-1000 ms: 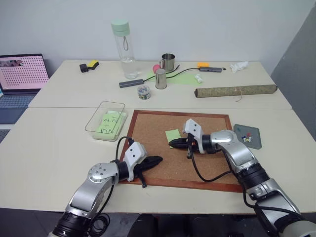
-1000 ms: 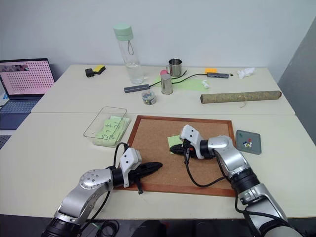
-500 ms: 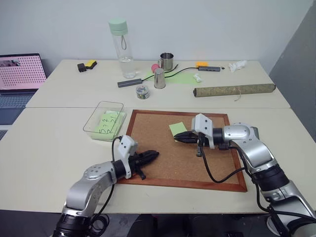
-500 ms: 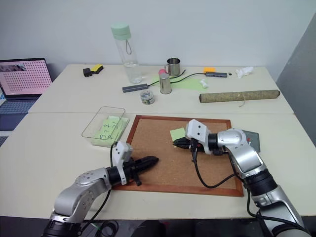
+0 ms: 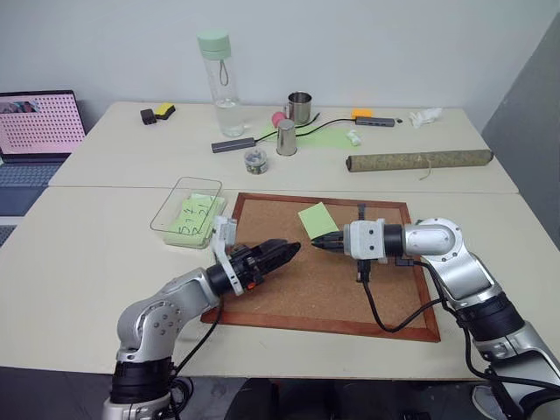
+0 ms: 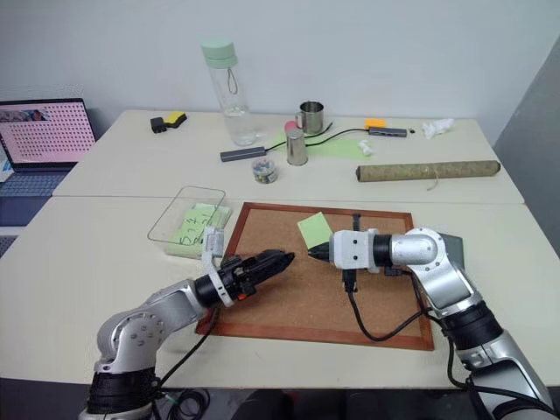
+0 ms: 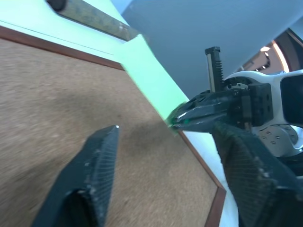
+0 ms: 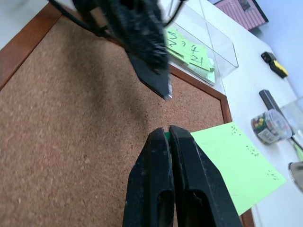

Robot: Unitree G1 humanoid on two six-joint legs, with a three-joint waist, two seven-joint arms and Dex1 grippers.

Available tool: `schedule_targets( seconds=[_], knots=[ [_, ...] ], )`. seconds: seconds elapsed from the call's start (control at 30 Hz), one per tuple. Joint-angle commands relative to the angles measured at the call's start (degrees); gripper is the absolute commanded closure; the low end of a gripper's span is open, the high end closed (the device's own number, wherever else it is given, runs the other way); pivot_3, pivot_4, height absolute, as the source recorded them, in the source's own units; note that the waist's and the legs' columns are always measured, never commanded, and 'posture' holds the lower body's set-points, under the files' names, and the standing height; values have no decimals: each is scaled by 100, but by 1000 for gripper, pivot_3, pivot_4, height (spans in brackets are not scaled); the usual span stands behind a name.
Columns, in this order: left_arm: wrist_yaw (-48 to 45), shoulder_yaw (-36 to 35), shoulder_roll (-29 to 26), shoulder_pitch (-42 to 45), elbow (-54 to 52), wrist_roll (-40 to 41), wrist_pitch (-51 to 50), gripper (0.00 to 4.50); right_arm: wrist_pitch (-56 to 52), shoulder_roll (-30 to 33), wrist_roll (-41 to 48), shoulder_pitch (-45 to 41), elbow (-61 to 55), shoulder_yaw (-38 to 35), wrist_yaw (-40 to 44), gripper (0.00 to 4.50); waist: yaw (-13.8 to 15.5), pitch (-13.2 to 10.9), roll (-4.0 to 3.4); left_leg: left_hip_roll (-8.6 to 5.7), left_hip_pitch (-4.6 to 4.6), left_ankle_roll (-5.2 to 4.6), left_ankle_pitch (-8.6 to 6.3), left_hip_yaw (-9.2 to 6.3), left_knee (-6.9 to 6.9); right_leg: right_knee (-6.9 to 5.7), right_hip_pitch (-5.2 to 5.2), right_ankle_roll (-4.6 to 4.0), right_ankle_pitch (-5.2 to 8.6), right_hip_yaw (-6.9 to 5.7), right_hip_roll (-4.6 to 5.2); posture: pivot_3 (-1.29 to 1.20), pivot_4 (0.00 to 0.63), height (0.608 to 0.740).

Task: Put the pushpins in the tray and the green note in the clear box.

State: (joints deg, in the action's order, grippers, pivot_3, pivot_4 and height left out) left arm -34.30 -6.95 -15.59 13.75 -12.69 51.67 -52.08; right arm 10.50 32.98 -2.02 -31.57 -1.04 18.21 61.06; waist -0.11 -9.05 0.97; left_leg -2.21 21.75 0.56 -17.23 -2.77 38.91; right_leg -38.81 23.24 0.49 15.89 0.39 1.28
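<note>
My right gripper point(image 5: 320, 242) is shut on one corner of the green note point(image 5: 317, 219) and holds it tilted above the cork board point(image 5: 324, 284). In the right wrist view the shut fingertips point(image 8: 165, 133) pinch the green note point(image 8: 236, 165). My left gripper point(image 5: 287, 251) points at the note from the left with its fingers point(image 7: 102, 158) spread open and nothing between them. The clear box point(image 5: 199, 181) stands left of the board and holds handwritten green notes. The tray point(image 6: 453, 250) peeks out behind my right forearm. The pushpins are hidden.
The far table carries a tall bottle point(image 5: 217, 83), two metal cups point(image 5: 286, 138), a small jar of pins point(image 5: 255, 161), cables and a cardboard roll point(image 5: 418, 160). A laptop point(image 5: 39, 127) stands at the far left.
My left gripper has opened, risen and rolled, and now points at the note. My right gripper has lifted the note off the board and rolled it to a tilt.
</note>
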Motion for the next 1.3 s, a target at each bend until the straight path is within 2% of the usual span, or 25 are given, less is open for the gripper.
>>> schedule_targets(
  seconds=[0.03,0.37,0.4,0.43,1.1,1.3],
  knots=[
    [109,27,235,288,137,138,23,440,552,106,-152,-187,-76,41,46,4500,0,-1,2,0,0,2,1,0,0,0,0,0,0,0,0,0,150,740],
    [71,89,699,767,854,-101,346,440,948,221,-222,-180,-139,142,140,4500,4,-4,6,0,0,12,7,-1,1,-1,0,0,0,0,0,0,150,740],
    [56,98,715,785,880,-135,390,786,957,221,-219,-179,-138,142,143,4500,5,-4,7,0,0,13,8,-2,1,0,0,0,0,-1,0,0,150,740],
    [41,99,728,795,901,-156,414,858,965,221,-218,-180,-133,142,146,4500,5,-4,7,0,0,14,8,-2,1,0,0,0,0,-1,0,0,150,740],
    [-134,298,845,723,942,-346,669,4450,1107,183,-196,-161,-49,123,62,4500,6,-4,7,0,0,16,9,-1,1,1,0,0,0,0,0,0,150,740],
    [-125,282,855,737,1057,-400,717,4495,1101,155,-183,-130,-98,68,-49,4500,6,-4,7,0,0,16,9,-2,1,1,0,0,0,0,0,0,150,740]
  ],
)
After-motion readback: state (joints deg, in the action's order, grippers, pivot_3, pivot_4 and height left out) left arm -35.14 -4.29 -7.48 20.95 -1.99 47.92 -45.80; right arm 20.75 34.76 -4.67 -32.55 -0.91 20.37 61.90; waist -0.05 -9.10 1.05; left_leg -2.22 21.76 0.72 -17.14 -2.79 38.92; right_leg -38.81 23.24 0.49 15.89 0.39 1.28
